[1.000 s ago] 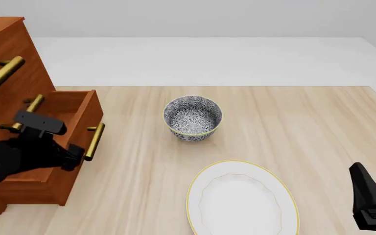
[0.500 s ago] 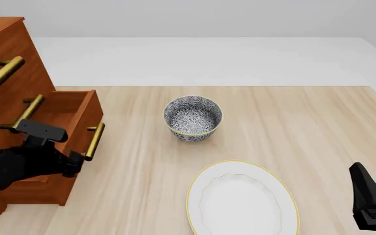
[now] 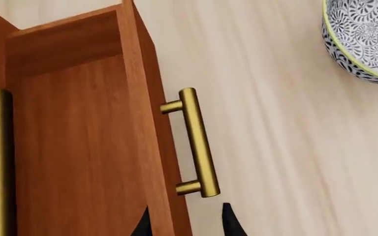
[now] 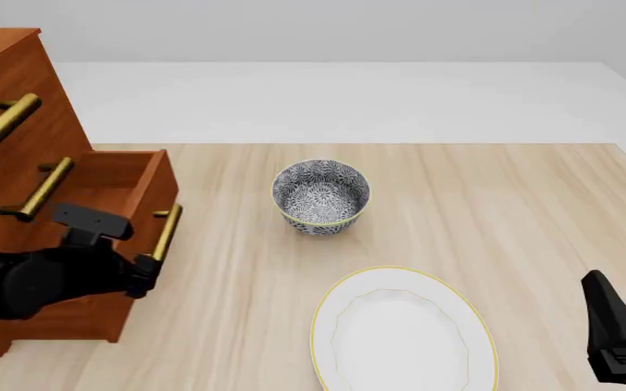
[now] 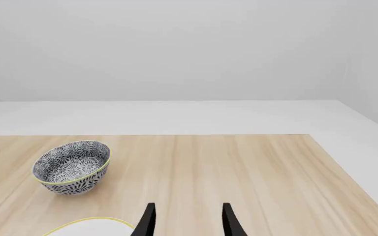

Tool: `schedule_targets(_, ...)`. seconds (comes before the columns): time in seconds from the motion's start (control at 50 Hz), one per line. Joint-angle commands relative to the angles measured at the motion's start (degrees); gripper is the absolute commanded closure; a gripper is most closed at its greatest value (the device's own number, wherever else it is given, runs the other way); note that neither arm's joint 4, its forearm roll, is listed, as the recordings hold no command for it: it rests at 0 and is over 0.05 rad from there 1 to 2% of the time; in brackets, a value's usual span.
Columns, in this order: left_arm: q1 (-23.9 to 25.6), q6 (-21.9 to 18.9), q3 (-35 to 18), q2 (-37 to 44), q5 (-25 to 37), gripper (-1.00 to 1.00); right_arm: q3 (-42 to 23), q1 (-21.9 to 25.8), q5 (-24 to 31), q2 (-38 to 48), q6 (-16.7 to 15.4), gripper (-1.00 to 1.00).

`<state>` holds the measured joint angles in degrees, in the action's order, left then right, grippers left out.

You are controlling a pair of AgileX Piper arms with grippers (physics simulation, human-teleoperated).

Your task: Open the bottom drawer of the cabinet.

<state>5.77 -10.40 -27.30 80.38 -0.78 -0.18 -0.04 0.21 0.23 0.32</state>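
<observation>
The cabinet [image 4: 9, 81] stands at the table's left edge. Its bottom drawer [image 4: 128, 189] is pulled partly out, brass handle [image 4: 165, 232] facing right. My left gripper [image 4: 137, 277] straddles the near end of the drawer front, just short of the handle. In the left wrist view the drawer front [image 3: 146, 98] runs between the open left gripper [image 3: 185, 225], and the handle [image 3: 198, 142] lies just beyond the fingertips. My right gripper [image 4: 606, 305] rests open at the near right corner, holding nothing; the right gripper [image 5: 185, 221] faces across the table.
A patterned bowl [image 4: 321, 198] sits mid-table, right of the drawer. A white plate with a yellow rim [image 4: 403, 334] lies nearer, between the arms. The middle drawer's handle [image 4: 39, 189] and the top drawer's handle [image 4: 3, 124] project above the open drawer.
The bottom drawer has slid a little further out to the right. My left gripper has moved right and nearer along with it. The right arm has not moved.
</observation>
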Motion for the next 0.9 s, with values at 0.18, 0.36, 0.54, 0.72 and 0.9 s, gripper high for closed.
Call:
schedule_targets(0.18, 3.7, 1.0, -1.9, 3.1, -0.3, -1.00, 0.0, 0.0, 0.0, 0.0, 0.0, -1.00)
schedule_targets(0.36, 5.6, 1.6, -2.9, 3.2, 0.3, -1.00, 0.0, 0.0, 0.0, 0.0, 0.0, -1.00)
schedule_targets(0.54, 8.1, 2.2, -4.1, 3.1, 0.9, -1.00, 0.0, 0.0, 0.0, 0.0, 0.0, -1.00)
schedule_targets(0.72, 10.1, 2.8, -4.9, 3.4, 1.1, -1.00, 0.0, 0.0, 0.0, 0.0, 0.0, -1.00)
schedule_targets(0.9, 12.0, 3.7, -5.3, 4.1, 0.9, -1.00, 0.0, 0.0, 0.0, 0.0, 0.0, -1.00)
